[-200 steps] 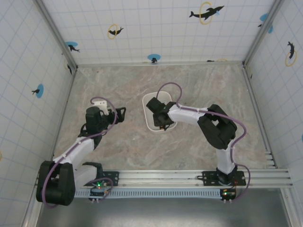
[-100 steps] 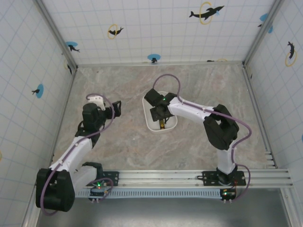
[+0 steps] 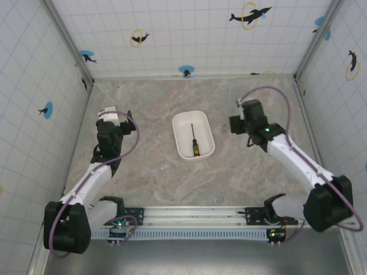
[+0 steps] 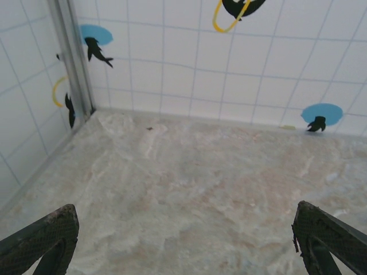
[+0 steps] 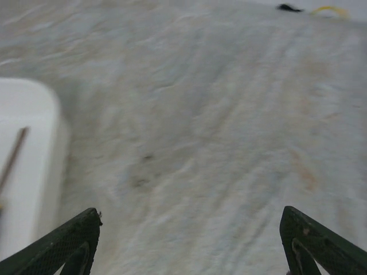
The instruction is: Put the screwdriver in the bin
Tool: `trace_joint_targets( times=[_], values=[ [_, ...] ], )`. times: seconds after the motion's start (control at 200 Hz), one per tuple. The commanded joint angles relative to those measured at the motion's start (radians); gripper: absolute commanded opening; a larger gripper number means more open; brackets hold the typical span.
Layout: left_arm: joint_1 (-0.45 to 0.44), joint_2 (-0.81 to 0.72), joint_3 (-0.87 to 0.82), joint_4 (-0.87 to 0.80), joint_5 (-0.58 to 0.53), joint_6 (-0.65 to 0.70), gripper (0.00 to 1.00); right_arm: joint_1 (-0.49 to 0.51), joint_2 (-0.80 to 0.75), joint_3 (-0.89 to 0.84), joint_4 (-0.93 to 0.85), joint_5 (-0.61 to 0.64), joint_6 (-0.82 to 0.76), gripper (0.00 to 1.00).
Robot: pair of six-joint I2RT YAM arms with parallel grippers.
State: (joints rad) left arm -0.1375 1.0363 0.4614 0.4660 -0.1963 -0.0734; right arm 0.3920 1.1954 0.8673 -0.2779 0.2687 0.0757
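Yellow-and-black handle, short; thin dark shaft. The screwdriver point(image 3: 194, 141) is slim and shorter than the bin point(image 3: 179, 127) it lies in.

- Position: it lies flat on the bin floor, roughly along the long axis and near the middle. The handle is at the near end, close to the near wall, and the shaft tip points toward the back wall. Nothing else is in the bin.
- Bin: shallow white tray with rounded corners and a raised rim. It sits on the marbled grey-beige table point(image 3: 143, 172), about midway between the two arms and apart from both.
- Right wrist view: a blurred corner of the bin enters at the left edge, with a thin brownish line inside that reads as the shaft. The handle is cut off there.
- Right gripper point(image 5: 190, 211): fingers spread wide, bare table between them, nothing held. From above, this arm reaches out to the right of the bin, well clear of it.
- Left gripper point(image 4: 185, 206): fingers also spread wide with nothing between them. It faces the far left corner of the table and the white tiled wall point(image 4: 189, 80) with its dolphin stickers. From above, this arm is off to the left of the bin.
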Motion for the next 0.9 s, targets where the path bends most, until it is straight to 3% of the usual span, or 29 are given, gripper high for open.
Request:
trace_joint_targets(
  times=[0.0, 0.23, 0.395, 0.716, 0.896],
  values=[
    [0.041, 0.020, -0.081, 0.193, -0.004, 0.074, 0.97, -0.102, -0.116, -0.190, 0.396, 0.012, -0.062, 0.85],
    [0.105, 0.074, -0.238, 0.461, 0.081, 0.052, 0.98, -0.316, -0.192, -0.419, 0.717, 0.041, -0.028, 0.87],
    [0.120, 0.148, -0.247, 0.511, 0.119, 0.090, 0.97, -0.439, -0.137, -0.522, 0.918, -0.030, 0.043, 0.87],
    [0.157, 0.308, -0.242, 0.630, 0.161, 0.075, 0.97, -0.453, 0.002, -0.606, 1.175, -0.065, 0.081, 0.87],
    [0.161, 0.369, -0.214, 0.632, 0.171, 0.075, 0.97, -0.406, 0.110, -0.631, 1.290, -0.039, 0.040, 0.87]
  ],
)
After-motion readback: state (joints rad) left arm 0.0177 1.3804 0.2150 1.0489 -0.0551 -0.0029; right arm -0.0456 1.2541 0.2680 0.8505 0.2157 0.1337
